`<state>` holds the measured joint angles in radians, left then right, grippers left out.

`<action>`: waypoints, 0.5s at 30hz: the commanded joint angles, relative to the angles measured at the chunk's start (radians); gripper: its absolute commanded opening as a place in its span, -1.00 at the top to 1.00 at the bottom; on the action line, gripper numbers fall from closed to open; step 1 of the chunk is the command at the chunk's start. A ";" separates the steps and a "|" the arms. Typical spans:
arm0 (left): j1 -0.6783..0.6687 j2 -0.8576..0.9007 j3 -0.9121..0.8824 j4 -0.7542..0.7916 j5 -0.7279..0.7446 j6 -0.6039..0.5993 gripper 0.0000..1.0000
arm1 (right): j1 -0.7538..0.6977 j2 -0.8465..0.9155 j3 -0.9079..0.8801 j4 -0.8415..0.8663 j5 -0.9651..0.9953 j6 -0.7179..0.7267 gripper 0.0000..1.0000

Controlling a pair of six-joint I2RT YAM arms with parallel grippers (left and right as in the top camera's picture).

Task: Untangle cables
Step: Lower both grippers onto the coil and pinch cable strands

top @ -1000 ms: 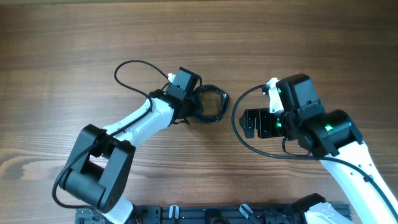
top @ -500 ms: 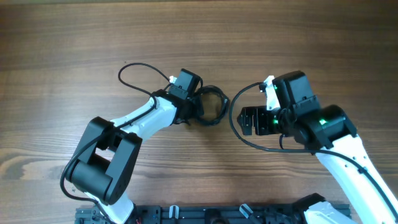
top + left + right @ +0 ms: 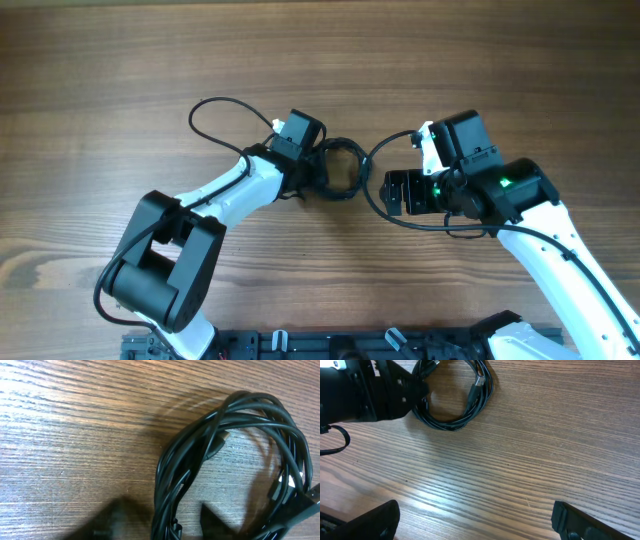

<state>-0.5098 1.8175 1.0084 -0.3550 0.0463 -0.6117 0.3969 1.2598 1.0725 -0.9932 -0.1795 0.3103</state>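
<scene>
The cables [image 3: 345, 194] are thin black cords wound in a small ring on the wooden table, centre of the overhead view. My left gripper [image 3: 318, 170] sits at the ring's left side. In the left wrist view its two fingers straddle the ring's strands [image 3: 200, 445] with gaps on both sides, so the left gripper [image 3: 167, 522] is open around them. My right gripper [image 3: 390, 192] is open and empty just right of the ring, not touching it. In the right wrist view the ring [image 3: 470, 410] lies ahead of the wide-open right gripper [image 3: 480, 522].
A thicker black arm cable [image 3: 215, 105] loops out behind the left arm. Another arm cable [image 3: 385, 215] curves around the right gripper, close to the ring's right edge. The black left gripper body [image 3: 365, 390] fills the top left of the right wrist view.
The right arm has come down a little, keeping its open gripper beside the ring. The left gripper has stayed at the ring; its arm shifted slightly.
</scene>
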 commanded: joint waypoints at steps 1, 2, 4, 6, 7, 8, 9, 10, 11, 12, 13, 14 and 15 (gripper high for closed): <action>-0.002 -0.032 0.006 0.000 -0.049 0.005 0.59 | 0.003 0.013 0.014 0.002 -0.006 0.006 -0.99; -0.002 -0.032 0.006 0.000 -0.049 0.005 0.91 | 0.003 0.013 0.014 0.002 -0.006 0.006 -0.99; -0.002 -0.034 0.006 0.000 -0.074 0.005 0.92 | 0.003 0.013 0.014 0.002 -0.006 0.006 -1.00; -0.002 -0.058 0.007 0.000 -0.101 0.006 0.92 | 0.003 0.013 0.014 0.002 -0.006 0.006 -0.99; -0.002 -0.075 0.007 0.000 -0.101 0.021 0.92 | 0.003 0.013 0.014 0.003 -0.006 0.006 -0.99; -0.002 -0.129 0.007 -0.005 -0.101 0.032 0.92 | 0.003 0.013 0.014 0.004 -0.006 0.006 -0.99; -0.003 -0.175 0.007 -0.008 -0.100 0.032 0.92 | 0.003 0.013 0.014 0.006 -0.006 0.005 -0.99; -0.003 -0.211 0.007 -0.008 -0.095 0.039 0.92 | 0.003 0.013 0.014 0.006 -0.005 0.005 -0.99; -0.003 -0.246 0.007 -0.008 -0.080 0.066 0.92 | 0.003 0.013 0.014 0.006 -0.005 0.006 -1.00; -0.003 -0.288 0.007 -0.008 -0.064 0.097 0.92 | 0.003 0.013 0.014 0.006 -0.006 0.004 -0.99; -0.003 -0.338 0.006 -0.013 -0.047 0.147 0.92 | 0.003 0.013 0.014 0.007 -0.006 0.003 -0.99; -0.003 -0.369 0.006 -0.020 -0.028 0.194 0.79 | 0.003 0.013 0.014 0.009 -0.006 -0.012 -1.00; -0.003 -0.403 0.006 -0.029 0.018 0.260 0.73 | 0.003 0.013 0.014 0.010 -0.011 -0.051 -1.00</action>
<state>-0.5098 1.5127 1.0080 -0.3740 -0.0154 -0.5129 0.3969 1.2598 1.0725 -0.9890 -0.1795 0.3092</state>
